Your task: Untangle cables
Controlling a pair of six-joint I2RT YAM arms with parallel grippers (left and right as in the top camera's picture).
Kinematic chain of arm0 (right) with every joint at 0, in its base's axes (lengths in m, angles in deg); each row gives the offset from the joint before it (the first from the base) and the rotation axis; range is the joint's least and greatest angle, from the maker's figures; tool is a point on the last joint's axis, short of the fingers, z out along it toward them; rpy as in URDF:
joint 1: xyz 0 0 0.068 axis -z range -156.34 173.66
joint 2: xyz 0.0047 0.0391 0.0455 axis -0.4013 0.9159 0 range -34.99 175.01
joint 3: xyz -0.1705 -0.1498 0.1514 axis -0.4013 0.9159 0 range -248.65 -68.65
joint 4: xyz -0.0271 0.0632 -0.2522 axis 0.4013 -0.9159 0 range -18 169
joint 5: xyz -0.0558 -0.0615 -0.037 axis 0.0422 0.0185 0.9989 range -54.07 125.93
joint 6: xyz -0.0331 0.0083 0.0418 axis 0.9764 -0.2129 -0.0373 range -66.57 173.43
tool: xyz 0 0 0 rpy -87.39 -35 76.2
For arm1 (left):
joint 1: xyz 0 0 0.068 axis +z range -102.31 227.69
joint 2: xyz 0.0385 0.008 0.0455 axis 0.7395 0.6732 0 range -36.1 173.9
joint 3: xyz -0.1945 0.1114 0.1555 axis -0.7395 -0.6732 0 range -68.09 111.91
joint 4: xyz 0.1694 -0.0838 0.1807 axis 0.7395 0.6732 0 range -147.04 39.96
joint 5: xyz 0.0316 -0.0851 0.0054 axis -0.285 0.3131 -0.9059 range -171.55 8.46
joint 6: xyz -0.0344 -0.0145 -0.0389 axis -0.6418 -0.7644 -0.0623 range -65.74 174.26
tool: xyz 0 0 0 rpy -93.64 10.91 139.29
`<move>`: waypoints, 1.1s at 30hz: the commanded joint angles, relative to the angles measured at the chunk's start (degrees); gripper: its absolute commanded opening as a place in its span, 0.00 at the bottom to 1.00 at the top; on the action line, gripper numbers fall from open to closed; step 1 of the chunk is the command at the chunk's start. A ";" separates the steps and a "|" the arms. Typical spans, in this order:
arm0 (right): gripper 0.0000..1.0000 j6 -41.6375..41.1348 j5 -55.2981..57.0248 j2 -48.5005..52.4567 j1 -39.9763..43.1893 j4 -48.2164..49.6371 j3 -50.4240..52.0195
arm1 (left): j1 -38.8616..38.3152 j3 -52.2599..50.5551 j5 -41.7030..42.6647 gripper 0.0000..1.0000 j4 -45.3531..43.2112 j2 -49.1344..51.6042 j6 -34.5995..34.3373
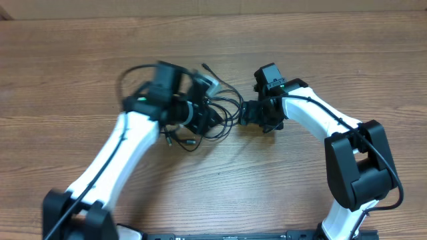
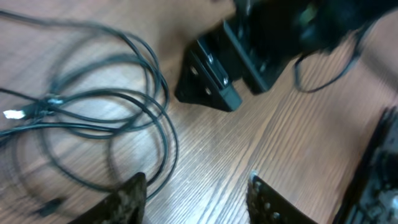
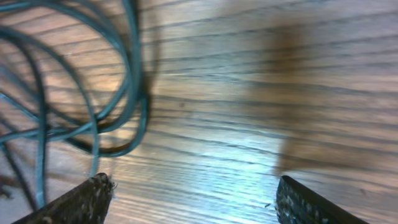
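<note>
The cables [image 1: 225, 100] lie in a loose black tangle on the wooden table [image 1: 213, 200], a little toward 12 o'clock from its middle, between the ends of the two arms. The left arm [image 1: 113, 157] reaches in from 7 o'clock and partly covers the tangle's 9 o'clock side. The right arm [image 1: 320, 117] comes from 5 o'clock and bends round, ending just beside the loops at their 3 o'clock edge. A few small plug ends trail out of the bundle toward 7 o'clock.

In the left wrist view the left fingers [image 2: 127, 199] are spread apart at 6 o'clock with only bare wood between them, gripping nothing. The cables [image 2: 50, 102] fill the 9 o'clock half of that view as several overlapping loops that meet in a small knot, with a pale plug end [image 2: 11, 114] at the far 9 o'clock edge. One strand passes close to the finger on the 7 o'clock side, but I cannot tell whether it touches. The dark head of the right arm sits on the table at 12 o'clock, apart from the loops.

In the right wrist view the right fingers [image 3: 81, 202] stand wide open, one at 7 o'clock and one at 5 o'clock, with empty wood between. The cables [image 3: 138, 68] curve through the 10 o'clock corner, outside the gap.
</note>
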 commanded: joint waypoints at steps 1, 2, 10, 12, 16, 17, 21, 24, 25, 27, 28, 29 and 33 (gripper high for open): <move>0.85 2.89 -2.71 0.48 -0.02 0.09 -1.33 | -3.37 0.44 -7.41 0.56 -0.74 4.94 6.69; 0.85 2.89 -2.71 0.48 -0.02 0.39 -1.33 | -3.80 0.44 -7.43 0.56 -0.96 5.99 7.63; 0.88 2.80 -2.71 0.48 -0.02 3.91 -1.31 | -6.16 0.42 -6.14 0.59 -0.96 13.84 12.94; 0.88 2.80 -2.21 0.48 -0.02 3.96 -1.27 | -6.64 0.42 -6.16 0.59 -1.20 15.52 13.27; 0.88 2.60 1.03 0.50 -0.02 3.96 -1.27 | -7.21 0.42 -6.21 0.61 -2.05 18.47 14.03; 0.88 2.62 1.16 0.50 -0.02 3.96 -1.27 | -7.21 0.42 -6.21 0.61 -2.25 19.10 14.01; 0.89 2.62 1.14 0.50 -0.02 3.96 -1.27 | -7.21 0.42 -6.40 0.63 -3.74 20.87 13.99; 0.89 2.62 1.14 0.50 -0.02 4.15 -1.27 | -7.21 0.42 -7.34 0.63 -4.85 21.99 13.99; 0.89 2.62 1.14 0.50 -0.02 4.24 -1.25 | -7.21 0.42 -7.52 0.61 -5.01 22.29 13.99; 0.89 2.62 1.14 0.50 -0.02 4.63 -1.25 | -7.21 0.42 -7.50 0.55 -5.01 22.80 13.99; 0.89 2.62 1.14 0.50 -0.02 4.94 -1.20 | -7.21 0.42 -7.50 0.34 -4.98 22.80 14.01; 0.89 2.60 1.11 0.50 -0.04 5.38 -1.18 | -7.19 0.42 -7.58 0.04 -4.92 22.80 14.03; 0.88 2.51 0.83 0.50 -0.22 6.29 -1.14 | -6.14 0.44 -9.27 0.04 -4.24 22.67 14.03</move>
